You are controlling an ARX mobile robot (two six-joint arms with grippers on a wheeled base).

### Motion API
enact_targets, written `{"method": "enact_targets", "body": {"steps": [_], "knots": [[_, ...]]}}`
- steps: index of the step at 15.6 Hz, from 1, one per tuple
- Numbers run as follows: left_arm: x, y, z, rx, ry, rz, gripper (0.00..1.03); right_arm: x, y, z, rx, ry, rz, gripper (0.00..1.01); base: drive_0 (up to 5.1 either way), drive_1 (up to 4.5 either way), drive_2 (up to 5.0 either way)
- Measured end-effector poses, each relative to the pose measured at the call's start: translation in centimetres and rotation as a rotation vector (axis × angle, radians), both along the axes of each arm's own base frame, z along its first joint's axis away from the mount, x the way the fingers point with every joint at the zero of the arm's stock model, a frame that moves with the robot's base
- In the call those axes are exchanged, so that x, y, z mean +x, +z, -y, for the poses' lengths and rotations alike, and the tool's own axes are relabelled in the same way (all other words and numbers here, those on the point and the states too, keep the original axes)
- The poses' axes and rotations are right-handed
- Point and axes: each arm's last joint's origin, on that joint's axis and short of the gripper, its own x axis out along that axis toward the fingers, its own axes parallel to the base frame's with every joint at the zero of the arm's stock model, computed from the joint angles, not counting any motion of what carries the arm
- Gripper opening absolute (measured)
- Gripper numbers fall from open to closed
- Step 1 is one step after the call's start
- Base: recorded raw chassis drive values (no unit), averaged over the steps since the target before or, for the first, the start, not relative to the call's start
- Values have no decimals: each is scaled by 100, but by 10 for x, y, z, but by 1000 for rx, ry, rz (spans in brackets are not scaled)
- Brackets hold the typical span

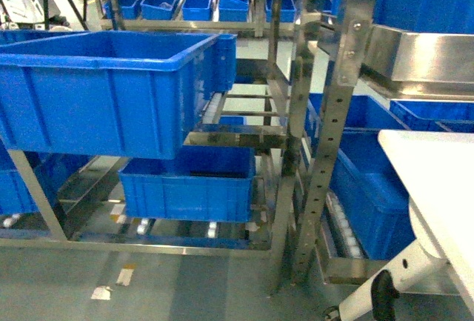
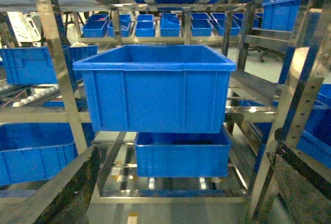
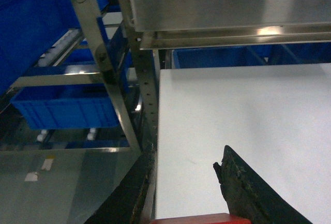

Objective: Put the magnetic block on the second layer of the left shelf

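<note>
While the right gripper (image 3: 189, 208) pinches the red block (image 3: 199, 219) above the white table (image 3: 248, 125), it should travel left and clear the steel uprights (image 1: 326, 150) before lowering over the big blue crate (image 1: 104, 91). The left gripper's state cannot be told.

deep blue crate (image 1: 96, 91) on shiny silver steel rack (image 1: 326, 136), smaller blue crate (image 1: 189, 187) below, white tabletop (image 3: 243, 131), bright red block (image 3: 199, 219) (only its top edge shows), black fingers (image 3: 248, 188)
</note>
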Motion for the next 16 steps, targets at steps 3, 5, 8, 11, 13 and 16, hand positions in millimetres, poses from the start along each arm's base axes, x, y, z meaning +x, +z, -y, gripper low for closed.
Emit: {"method": "enact_targets", "body": {"steps": [3, 5, 8, 11, 13, 16], "knots": [[0, 0, 0, 0, 0, -2, 98, 0, 0, 0, 1, 1, -3, 32, -498, 248, 248], [0, 0, 0, 0, 0, -1, 98, 0, 0, 0, 1, 1, -3, 32, -498, 248, 248], [0, 0, 0, 0, 0, -1, 98, 0, 0, 0, 0, 1, -2, 32, -498, 248, 248], [0, 0, 0, 0, 0, -1, 98, 0, 0, 0, 1, 1, -1, 32, -498, 248, 248], [0, 0, 0, 0, 0, -1, 98, 0, -1, 0, 1, 1, -5, 32, -498, 248, 248], [0, 0, 0, 0, 0, -1, 98, 0, 0, 0, 1, 1, -3, 32, -498, 248, 248]]}}
